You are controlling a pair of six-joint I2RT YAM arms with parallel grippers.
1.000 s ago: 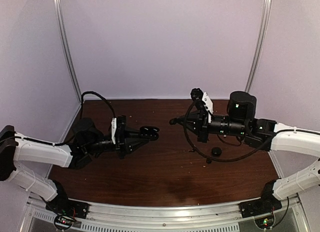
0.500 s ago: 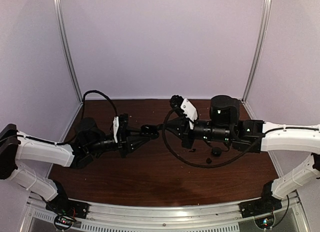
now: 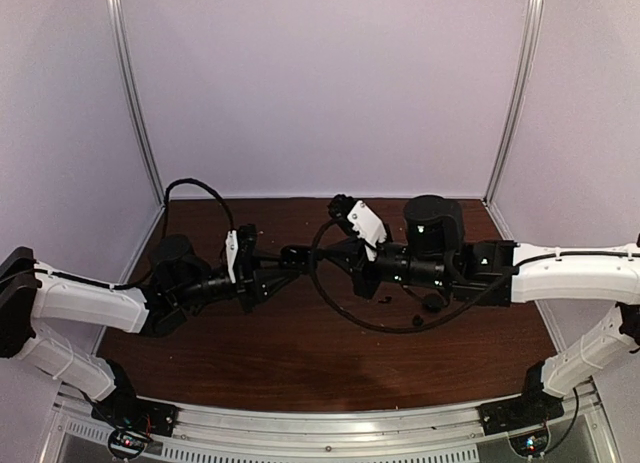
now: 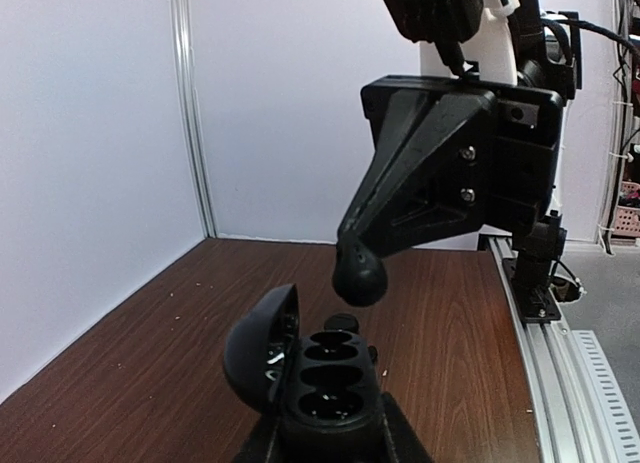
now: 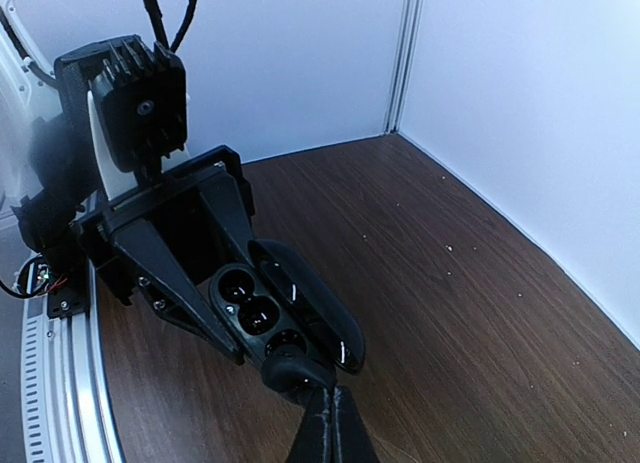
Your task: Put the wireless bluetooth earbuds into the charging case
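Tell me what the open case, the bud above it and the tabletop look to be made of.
Case: looks like glossy black plastic; its lid shows bright reflections in the right wrist view.
Bud: probably plastic too, smooth and semi-matte, with only a soft sheen.
Tabletop: dark brown wood or wood-look laminate; grain streaks show, but which of the two it is stays unclear.

Bench (image 4: 130,373): dark wood grain, satin sheen. Charging case (image 5: 310,305): smooth glossy black plastic. Earbud (image 4: 358,278): smooth black, slight sheen. Right end effector (image 5: 322,413): matt black plastic, metal screw heads.
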